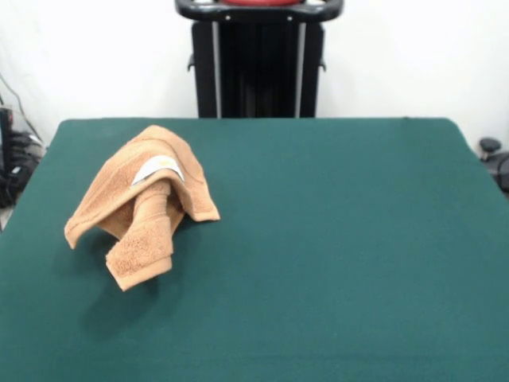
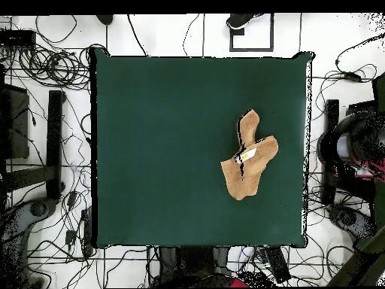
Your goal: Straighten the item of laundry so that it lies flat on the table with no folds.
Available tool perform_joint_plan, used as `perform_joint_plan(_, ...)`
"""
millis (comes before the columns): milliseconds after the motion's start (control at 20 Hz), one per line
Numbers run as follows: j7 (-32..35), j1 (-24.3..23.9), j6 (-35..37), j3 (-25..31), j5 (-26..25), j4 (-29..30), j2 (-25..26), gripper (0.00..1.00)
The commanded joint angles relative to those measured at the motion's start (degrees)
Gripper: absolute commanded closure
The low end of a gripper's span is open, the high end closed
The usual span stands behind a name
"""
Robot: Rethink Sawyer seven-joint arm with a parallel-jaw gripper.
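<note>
The item of laundry (image 1: 141, 203) is a light orange-tan towel lying crumpled and folded over itself on the left part of the dark green table (image 1: 334, 239). A small white label (image 1: 157, 169) shows on its top. One folded end sticks toward the table's front. In the overhead view the towel (image 2: 248, 156) lies right of the middle of the table (image 2: 165, 150), bunched into a lobed shape with the label (image 2: 248, 155) on top. No gripper shows in either view.
The robot's black pedestal (image 1: 258, 60) stands at the far table edge. Cables (image 2: 45, 68) and dark equipment (image 2: 353, 147) lie on the white floor around the table in the overhead view.
</note>
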Motion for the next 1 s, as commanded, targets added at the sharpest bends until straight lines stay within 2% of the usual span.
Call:
perform_joint_plan(50,-12.1,0.9,12.8,9.1,-2.7,-5.3,1.7,0.00)
perform_joint_plan(500,-7.6,2.7,13.8,10.8,-3.6,-13.5,8.3,0.00)
perform_joint_plan(1000,-1.2,5.2,13.2,11.6,-0.5,-11.8,10.0,0.00)
